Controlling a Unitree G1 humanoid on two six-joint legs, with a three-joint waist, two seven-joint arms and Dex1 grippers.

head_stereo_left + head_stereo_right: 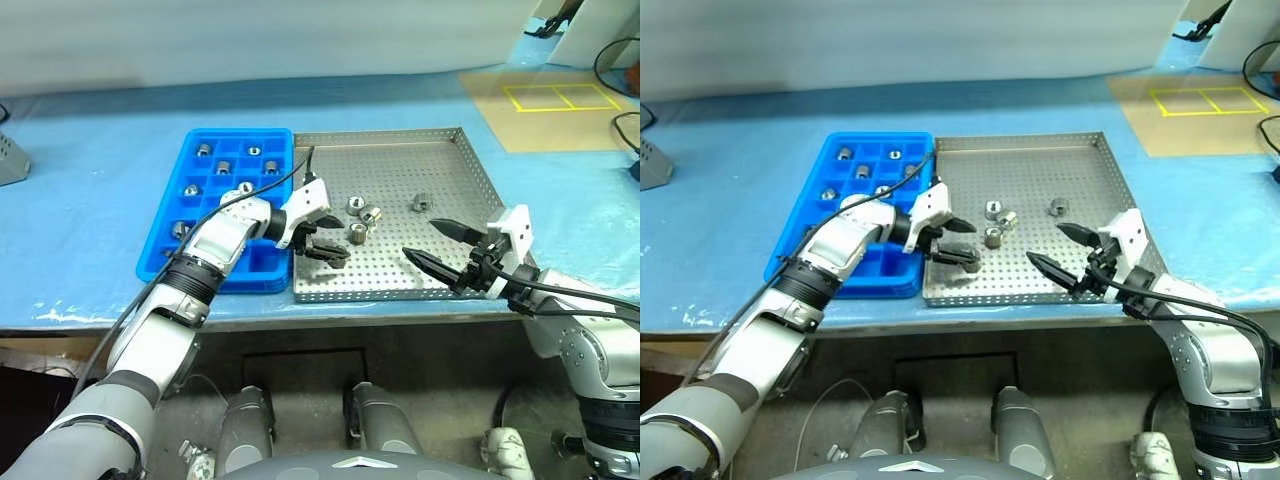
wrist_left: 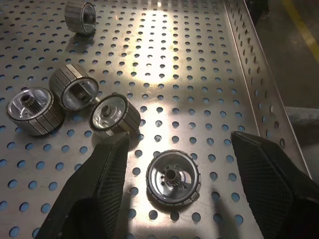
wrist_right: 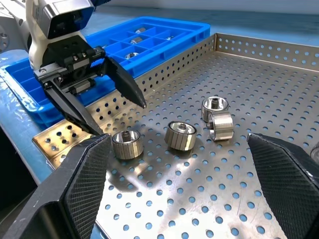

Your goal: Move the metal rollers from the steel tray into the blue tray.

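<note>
1. Left gripper [image 1: 322, 238] hangs over the steel tray's [image 1: 455, 180] near-left corner, jaws parted, empty. The nearest roller [image 2: 173, 178] sits between its fingertips, standing on end, bore upward.
2. Right gripper [image 1: 432, 246], jaws wide and empty, hovers over the near-right part, well apart from that roller; left arm is nearer.
3. Three more rollers [image 1: 362, 216] cluster just beyond; a fifth roller [image 1: 421, 202] lies farther right.
4. Blue tray [image 1: 158, 262], touching the steel tray's left rim, holds several rollers in separate compartments.
</note>
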